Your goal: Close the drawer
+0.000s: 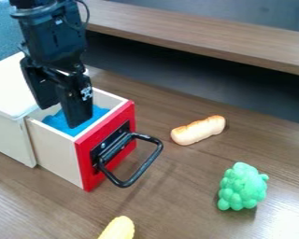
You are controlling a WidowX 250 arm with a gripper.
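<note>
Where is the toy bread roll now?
In the camera view, the toy bread roll lies on the table, right of the open drawer's black handle and beyond the bumpy green toy.

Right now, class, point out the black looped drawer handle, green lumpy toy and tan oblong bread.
Black looped drawer handle point(145, 165): camera view, outer bar.
Green lumpy toy point(243, 186): camera view, middle.
Tan oblong bread point(198, 130): camera view, middle.

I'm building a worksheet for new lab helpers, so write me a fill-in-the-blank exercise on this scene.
1. The drawer stands ____, so the task is not yet done.
2. The front panel of the drawer is ____.
3. The gripper hangs over the material inside the drawer, which is coloured ____.
4. Of the bread roll and the green toy, the one nearer the drawer is the ____.

Missing words: open; red; blue; bread roll.
</note>
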